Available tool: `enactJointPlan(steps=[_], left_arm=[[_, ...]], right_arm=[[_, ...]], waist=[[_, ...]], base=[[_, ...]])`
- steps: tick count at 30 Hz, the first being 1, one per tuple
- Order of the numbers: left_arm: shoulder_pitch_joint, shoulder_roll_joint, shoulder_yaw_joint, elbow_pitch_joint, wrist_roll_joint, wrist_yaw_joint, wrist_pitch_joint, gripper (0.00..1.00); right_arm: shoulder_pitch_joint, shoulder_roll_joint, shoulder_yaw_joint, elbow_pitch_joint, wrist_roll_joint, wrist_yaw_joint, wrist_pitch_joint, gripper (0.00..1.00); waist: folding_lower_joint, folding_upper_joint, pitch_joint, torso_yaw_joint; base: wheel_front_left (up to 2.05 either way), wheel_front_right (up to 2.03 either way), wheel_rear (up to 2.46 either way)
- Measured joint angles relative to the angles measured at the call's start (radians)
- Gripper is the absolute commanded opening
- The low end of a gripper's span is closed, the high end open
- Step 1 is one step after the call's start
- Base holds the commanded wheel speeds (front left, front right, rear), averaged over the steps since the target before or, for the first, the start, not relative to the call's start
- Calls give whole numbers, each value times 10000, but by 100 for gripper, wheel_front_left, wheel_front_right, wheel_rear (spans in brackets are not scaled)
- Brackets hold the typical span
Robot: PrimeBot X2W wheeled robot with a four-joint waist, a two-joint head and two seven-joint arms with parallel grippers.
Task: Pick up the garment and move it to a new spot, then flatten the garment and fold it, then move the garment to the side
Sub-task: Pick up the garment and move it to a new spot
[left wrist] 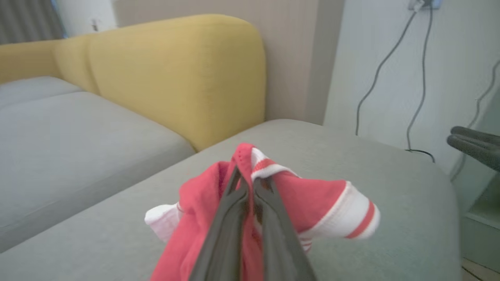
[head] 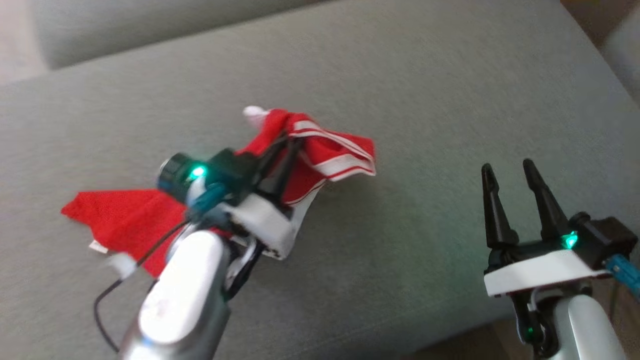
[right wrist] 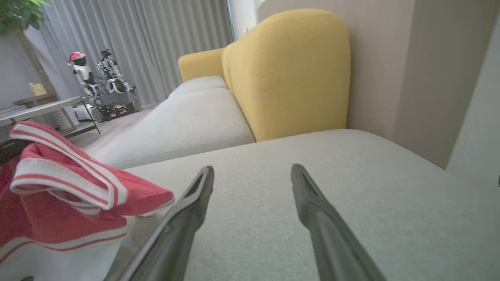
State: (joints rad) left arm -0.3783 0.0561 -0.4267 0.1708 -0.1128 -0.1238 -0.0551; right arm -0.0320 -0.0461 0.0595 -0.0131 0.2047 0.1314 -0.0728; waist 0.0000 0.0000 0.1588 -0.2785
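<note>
Left fingers point(left wrist: 228, 210) pinch the red-and-white garment point(left wrist: 316, 203), cloth bunched around their tips, its tail on the grey sofa cushion point(head: 425, 90). Right fingers point(head: 494, 200) spread, empty; garment apart, to their left.

Red garment point(head: 320, 155) with white stripes, bunched, partly lifted off grey cushion point(head: 400, 75)

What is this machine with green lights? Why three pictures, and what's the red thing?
It is a robot with two arms, each ending in a gripper like tongs. One picture comes from a camera on its head, looking down. The other two come from cameras on its wrists, looking along the tongs. A red and white garment lies crumpled on a grey sofa cushion. The left gripper is shut on the garment, pinching a fold. The right gripper is open, holding nothing.
</note>
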Motion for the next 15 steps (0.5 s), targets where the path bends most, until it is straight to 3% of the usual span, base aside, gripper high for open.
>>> enactJointPlan(steps=[8,9,10,11,15], left_arm=[[-1421,-17,-1471,2403,-591,-8,-94,0],[-1498,-19,-1655,2661,-717,-8,-31,34],[-1565,-19,-1829,2880,-874,-8,-33,77],[-1565,-19,-1829,2880,-874,-8,-33,100],[-1872,-29,-2387,3346,-1214,-8,-174,100]], right_arm=[[-503,2,215,460,418,0,-506,100],[-577,6,245,533,443,0,-560,100],[-644,6,257,608,453,0,-614,100],[-644,6,257,608,453,0,-614,100],[-667,4,244,872,504,0,-736,100]], waist=[[0,0,1325,-1064],[0,0,1456,-1158],[0,0,1576,-1240],[0,0,1576,-1240],[0,0,1809,-1316]], base=[[0,0,0],[0,0,0],[0,0,0],[0,0,0],[0,0,0]])
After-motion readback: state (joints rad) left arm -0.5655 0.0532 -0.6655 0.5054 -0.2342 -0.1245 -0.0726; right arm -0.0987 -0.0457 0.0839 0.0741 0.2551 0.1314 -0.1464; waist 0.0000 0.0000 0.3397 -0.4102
